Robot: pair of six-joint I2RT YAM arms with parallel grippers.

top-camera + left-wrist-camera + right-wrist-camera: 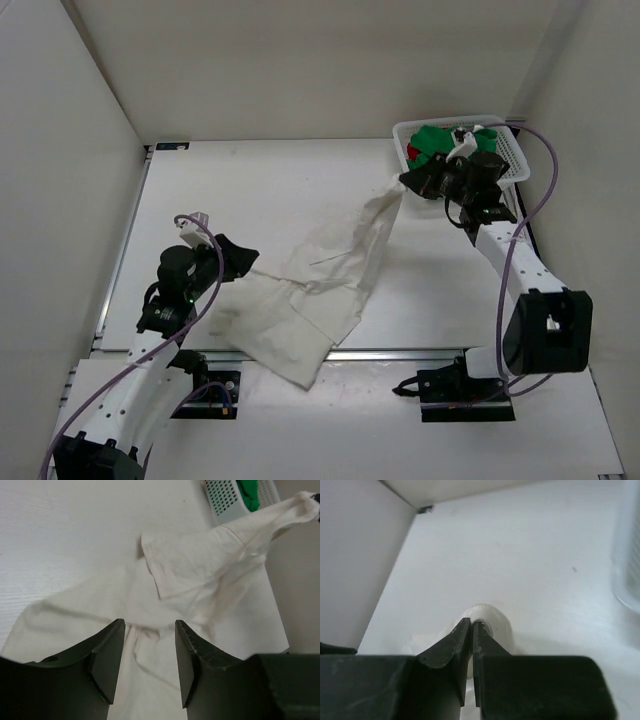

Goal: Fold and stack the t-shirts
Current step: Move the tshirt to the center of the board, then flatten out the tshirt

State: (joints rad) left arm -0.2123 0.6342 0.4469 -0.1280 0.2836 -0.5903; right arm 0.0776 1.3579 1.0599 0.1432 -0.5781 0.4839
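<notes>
The cream-white t-shirt (320, 290) lies crumpled across the table, one end stretched up toward the basket. My right gripper (406, 181) is shut on that raised end (492, 622) and holds it above the table beside the basket. My left gripper (248, 258) is open and empty just above the shirt's left part (150, 680); cloth shows between its fingers (107, 655). The green t-shirt (432, 143) and the red t-shirt (414, 152) lie bunched in the basket; the green one also shows in the left wrist view (248, 495).
The white mesh basket (512, 157) stands at the back right corner, also in the left wrist view (222, 500). White walls enclose the table on the left, back and right. The shirt's lower corner (300, 372) lies just past the metal rail near the table's front.
</notes>
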